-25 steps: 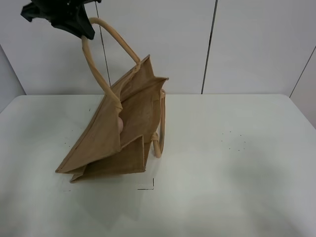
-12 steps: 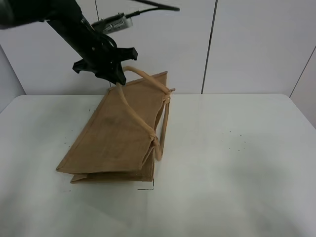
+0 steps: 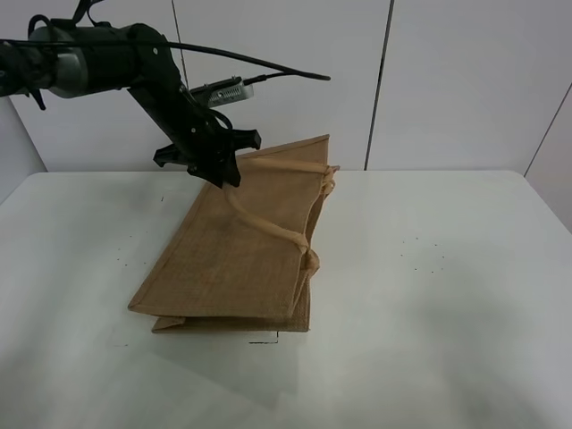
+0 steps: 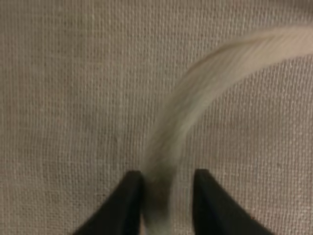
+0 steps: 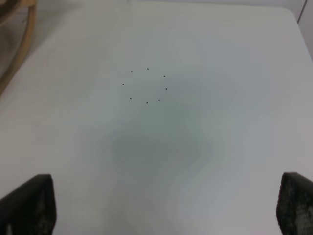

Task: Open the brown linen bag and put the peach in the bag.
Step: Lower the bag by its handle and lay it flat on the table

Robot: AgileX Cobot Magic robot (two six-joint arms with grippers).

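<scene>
The brown linen bag [image 3: 237, 259] lies collapsed on its side on the white table [image 3: 447, 268], mouth toward the back right. My left gripper [image 3: 219, 168] is low at the bag's upper back edge, opening around one beige loop handle [image 3: 264, 225]. The left wrist view shows both fingers [image 4: 128, 200] on either side of that handle [image 4: 195, 93] against the coarse weave. The second handle [image 3: 308, 268] hangs at the bag's right side. The peach is hidden. My right gripper [image 5: 164, 203] is open and empty above bare table; it is out of the exterior high view.
A ring of small dark dots [image 5: 145, 85] marks the table right of the bag, also seen in the exterior high view [image 3: 422, 255]. A small black corner mark [image 3: 268, 338] sits by the bag's front edge. White wall panels [image 3: 465, 80] stand behind the table.
My left gripper came down from high up with the handle. The bag went from lifted open to flattened and shifted slightly right. The peach, glimpsed inside earlier, no longer shows.
</scene>
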